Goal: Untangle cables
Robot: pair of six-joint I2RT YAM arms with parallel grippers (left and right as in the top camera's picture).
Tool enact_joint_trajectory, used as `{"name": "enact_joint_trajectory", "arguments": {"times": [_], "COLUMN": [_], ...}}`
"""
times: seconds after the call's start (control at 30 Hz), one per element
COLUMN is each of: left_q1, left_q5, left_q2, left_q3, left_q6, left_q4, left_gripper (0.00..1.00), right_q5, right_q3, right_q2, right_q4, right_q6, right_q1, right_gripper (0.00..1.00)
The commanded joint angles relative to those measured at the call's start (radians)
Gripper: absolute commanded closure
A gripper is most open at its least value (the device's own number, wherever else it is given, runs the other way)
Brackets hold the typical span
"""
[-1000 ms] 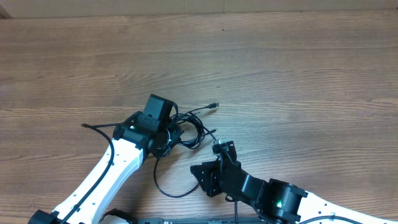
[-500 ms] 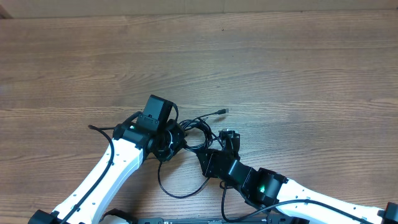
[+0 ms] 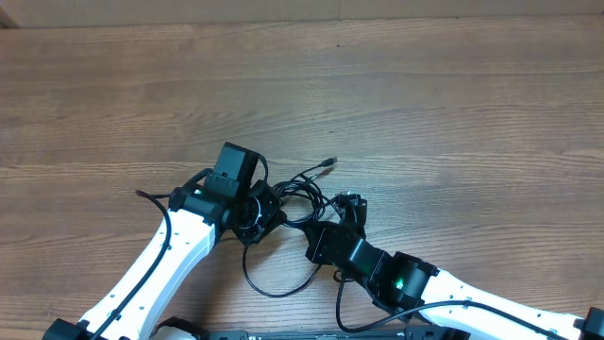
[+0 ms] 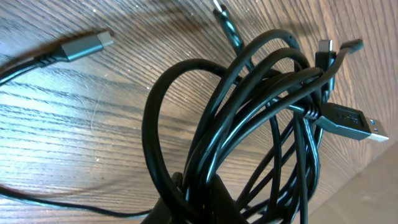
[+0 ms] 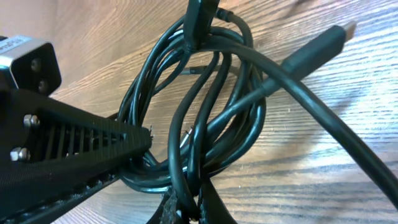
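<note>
Overhead: the cables (image 3: 291, 200) hang as one knot at approx 6 o'clock above the table (image 3: 425, 94), near the front edge. One plug end (image 3: 327, 162) pokes out toward 1 o'clock and a slack loop (image 3: 274, 283) trails toward 6. L gripper (image 3: 262, 212) is on the knot's 9 o'clock side, clenched on strands, same as a sec ago. R gripper (image 3: 342, 210) was off at 5 o'clock, clear of the knot w/ jaws part-way apart. Now it's in at the knot's 5 o'clock side, pinched tight.

L wrist: at 6 o'clock we see L gripper (image 4: 186, 208) clamped on several strands. Coils fan up toward 12, w/ a flat plug (image 4: 354, 121) at 3 and a grey plug (image 4: 87, 46) lying at 10.

R wrist: R gripper (image 5: 189, 210) at 6 o'clock grips what looks like two strands at the coil's bottom. An L finger (image 5: 93, 142) comes in from 9.

So we now hold two sides, and we judge a pull-apart is next. Risk: R has more than one strand, so pulling may tighten the knot.
</note>
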Motion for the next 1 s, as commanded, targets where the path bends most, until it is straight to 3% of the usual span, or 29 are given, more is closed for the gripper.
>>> {"name": "enact_joint_trajectory", "arguments": {"times": [0.0,0.2,0.47,0.77,0.97], "left_q1": [-0.021,-0.021,-0.017,0.011,0.072], "left_q5": [0.252,0.406,0.536,0.556,0.589], "left_q2": [-0.006,-0.006,-0.006,-0.006,-0.006], "left_q3": [0.023,0.023,0.023,0.023,0.023], "left_q6": [0.022,0.022,0.021,-0.015,-0.077], "left_q4": [-0.017,-0.001,0.092,0.158,0.174], "left_gripper": [0.96,0.96,0.96,0.96,0.96], "right_q5": [0.090,0.111,0.129,0.114,0.114], "right_q3": [0.008,0.008,0.008,0.008,0.008], "right_q2": [0.008,0.008,0.008,0.008,0.008], "right_q4": [0.016,-0.032,-0.184,-0.245,-0.293], "right_q6": [0.001,0.002,0.121,0.123,0.200], "right_q1": [-0.020,-0.023,-0.084,-0.117,-0.125], "right_gripper": [0.96,0.96,0.96,0.96,0.96]}}
